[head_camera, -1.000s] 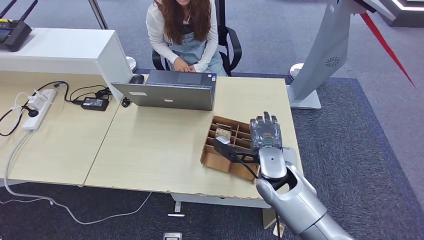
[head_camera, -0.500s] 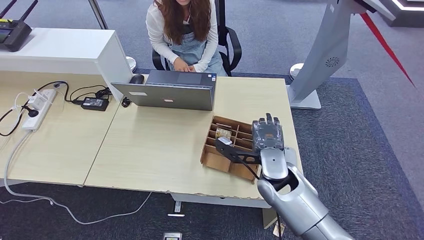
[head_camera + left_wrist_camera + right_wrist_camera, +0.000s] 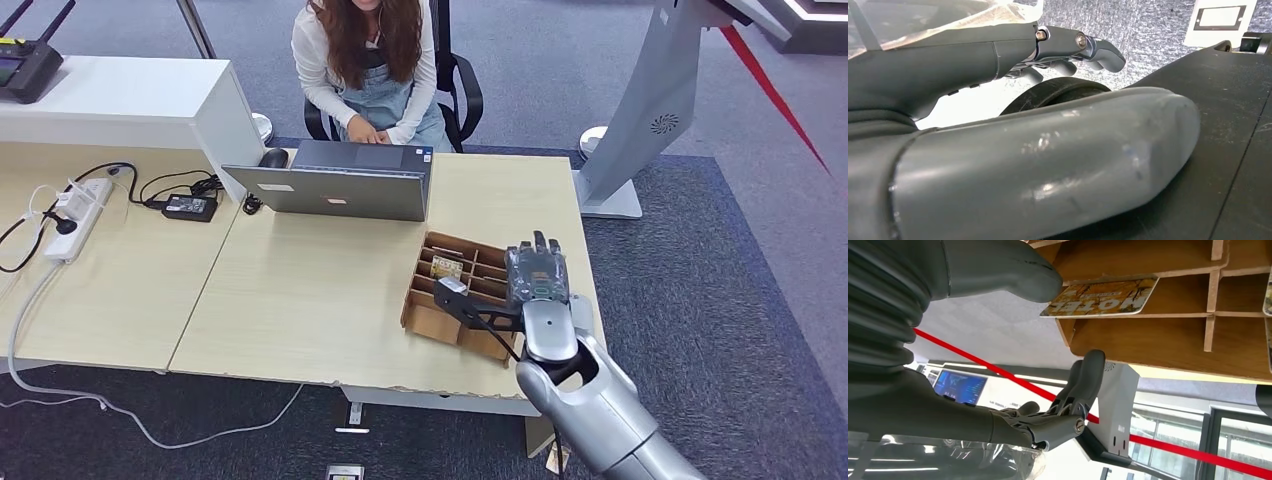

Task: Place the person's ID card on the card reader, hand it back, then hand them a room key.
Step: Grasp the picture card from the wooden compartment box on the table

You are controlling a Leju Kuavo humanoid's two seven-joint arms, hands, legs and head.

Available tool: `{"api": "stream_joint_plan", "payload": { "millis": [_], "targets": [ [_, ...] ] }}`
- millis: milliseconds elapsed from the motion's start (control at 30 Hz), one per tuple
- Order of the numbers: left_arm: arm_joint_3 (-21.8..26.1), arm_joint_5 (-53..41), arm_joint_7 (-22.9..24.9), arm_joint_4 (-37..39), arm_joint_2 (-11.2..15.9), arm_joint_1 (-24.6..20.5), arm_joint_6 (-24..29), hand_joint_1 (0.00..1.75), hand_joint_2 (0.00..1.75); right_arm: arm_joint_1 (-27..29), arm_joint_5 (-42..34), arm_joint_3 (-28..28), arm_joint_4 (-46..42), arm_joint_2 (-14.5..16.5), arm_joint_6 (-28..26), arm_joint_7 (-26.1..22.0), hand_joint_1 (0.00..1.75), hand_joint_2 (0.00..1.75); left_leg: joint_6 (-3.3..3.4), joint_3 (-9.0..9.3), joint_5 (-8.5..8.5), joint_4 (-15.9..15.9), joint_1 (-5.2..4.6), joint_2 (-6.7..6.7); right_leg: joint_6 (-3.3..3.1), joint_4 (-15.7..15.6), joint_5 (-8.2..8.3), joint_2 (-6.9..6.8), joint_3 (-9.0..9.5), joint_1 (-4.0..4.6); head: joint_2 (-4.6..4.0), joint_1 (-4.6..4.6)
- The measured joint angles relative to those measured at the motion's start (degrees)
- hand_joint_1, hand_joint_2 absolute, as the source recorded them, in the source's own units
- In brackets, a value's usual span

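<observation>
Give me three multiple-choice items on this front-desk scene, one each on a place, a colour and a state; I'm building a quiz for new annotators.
1. Where does the cardboard divider tray stand?
A. on the desk, near its right edge
B. on the white counter
C. on the carpet

2. What colour is the power strip?
A. black
B. white
C. red

3. How is the right hand in the head view?
A. gripping the laptop
B. holding a cable
C. fingers apart, holding nothing

Answers: 1 A, the tray rests on the wood top beside the right hand. 2 B, its casing is white. 3 C, it hovers at the tray, and the key card lies in a compartment.
</observation>
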Motion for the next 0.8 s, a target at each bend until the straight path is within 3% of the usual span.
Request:
{"api": "stream_joint_plan", "payload": {
  "millis": [500, 800],
  "targets": [
    [0.0, -0.4, 0.0, 0.0, 0.0, 0.0, -0.2, 0.0, 0.0, 0.4, -0.3, 0.0, 1.8, 0.3, -0.8, 0.0, 0.93, 1.75, 0.0, 0.0, 0.0, 0.0, 0.0, 0.0, 0.0, 0.0, 0.0, 0.0, 0.0, 0.0, 0.0, 0.0],
    [0.0, -0.6, 0.0, 0.0, 0.0, -0.1, -0.2, 0.0, 0.0, 0.3, -0.4, 0.0, 2.7, 0.6, -1.3, -0.1, 1.53, 1.75, 0.0, -0.01, 0.0, 0.0, 0.0, 0.0, 0.0, 0.0, 0.0, 0.0, 0.0, 0.0, 0.0, 0.0]
  ]
}}
